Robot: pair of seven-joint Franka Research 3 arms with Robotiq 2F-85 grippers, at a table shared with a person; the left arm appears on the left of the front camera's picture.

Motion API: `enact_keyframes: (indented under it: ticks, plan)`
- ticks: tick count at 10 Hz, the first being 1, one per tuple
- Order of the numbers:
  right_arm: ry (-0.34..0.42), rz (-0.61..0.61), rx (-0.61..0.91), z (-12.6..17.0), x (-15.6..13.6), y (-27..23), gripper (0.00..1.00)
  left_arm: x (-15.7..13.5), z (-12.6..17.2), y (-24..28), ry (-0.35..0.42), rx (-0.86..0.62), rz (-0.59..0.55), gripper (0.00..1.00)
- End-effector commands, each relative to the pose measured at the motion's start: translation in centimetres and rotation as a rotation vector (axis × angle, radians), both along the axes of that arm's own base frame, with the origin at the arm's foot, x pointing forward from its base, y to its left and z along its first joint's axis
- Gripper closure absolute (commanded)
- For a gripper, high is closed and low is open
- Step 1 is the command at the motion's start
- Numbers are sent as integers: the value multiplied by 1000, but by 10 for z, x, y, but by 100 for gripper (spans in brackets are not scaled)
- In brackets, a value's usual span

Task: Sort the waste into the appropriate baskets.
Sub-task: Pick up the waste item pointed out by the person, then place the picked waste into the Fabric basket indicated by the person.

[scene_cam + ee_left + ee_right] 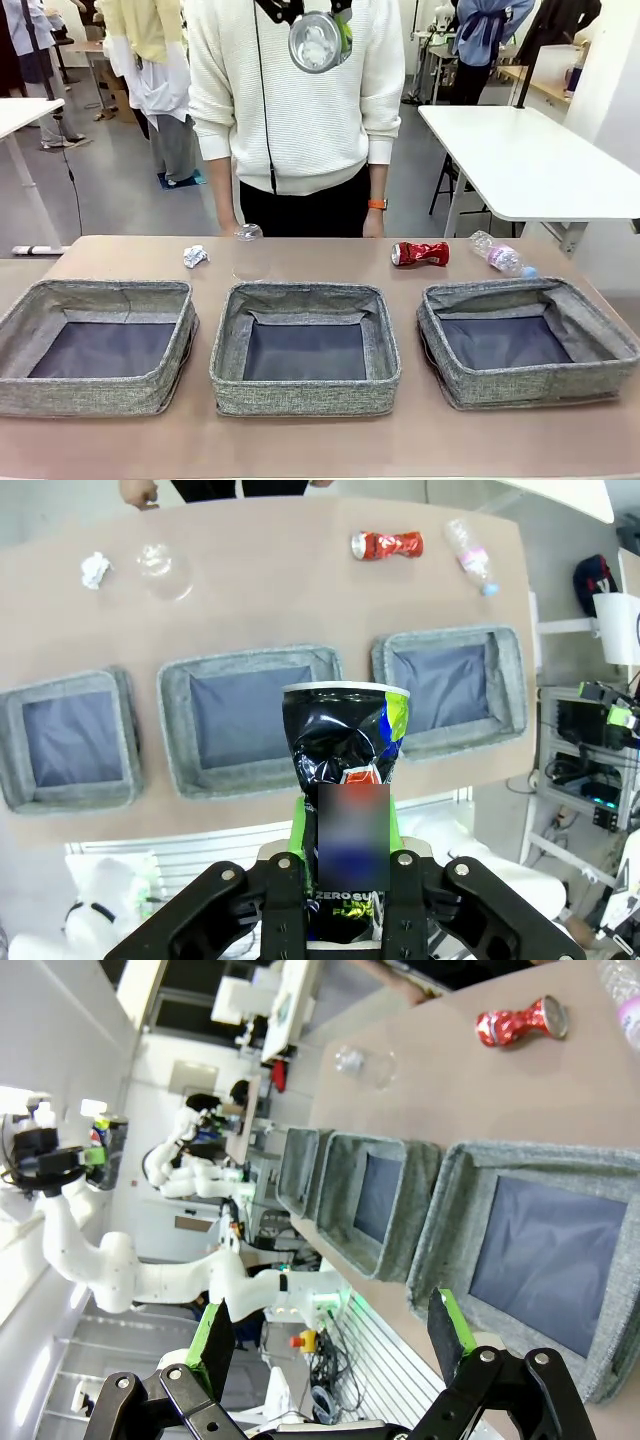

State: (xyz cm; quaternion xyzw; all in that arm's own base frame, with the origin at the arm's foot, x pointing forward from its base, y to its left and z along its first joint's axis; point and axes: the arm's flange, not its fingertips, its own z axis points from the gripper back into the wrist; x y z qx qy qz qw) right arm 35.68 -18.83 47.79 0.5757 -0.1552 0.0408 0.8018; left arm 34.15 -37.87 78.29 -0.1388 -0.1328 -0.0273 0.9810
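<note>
Brown laminate table (300, 265) is carrying everything, with a person (300, 100) standing at its far edge. Three grey woven bins are sitting in a row on the near half: the left basket (100, 290), the middle basket (305, 293) and the right basket (520, 290), each showing bare dark lining. Beyond them the litter is lying along the far side. The clear plastic bottle (497, 255) is behind the right basket, with the crushed red can (420, 253) just beside it. The clear plastic cup (247, 233) is near the person's hand, and the small paper ball (195, 256) is behind the left basket.

The left gripper (345, 830) is clamping the crushed dark blue-silver can (345, 740) by its lower end, green pads pressing on both sides. The right gripper (330, 1320) is standing wide open, holding nothing.

Dropping from this height is looking risky: the light, dented can is likely to bounce off a soft rim or land in the neighbouring bin. All three bins are looking alike, so the wrong one is easy to pick.

The left arm is reaching high over the table, its wrist pointing down toward the middle basket's near rim. The right wrist is lying rolled sideways, hovering by the right basket's near side
</note>
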Motion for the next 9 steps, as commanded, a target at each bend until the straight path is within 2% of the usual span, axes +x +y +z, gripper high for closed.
enact_keyframes:
  ticks: [1, 9]
  plan:
    - [-26, 11, 3, 0, 0, 1, 0, -3, -2, 4, -4, -6, 5, 71]
    - [-26, 11, 3, 0, 0, 1, 0, -3, -2, 4, -4, -6, 5, 71]
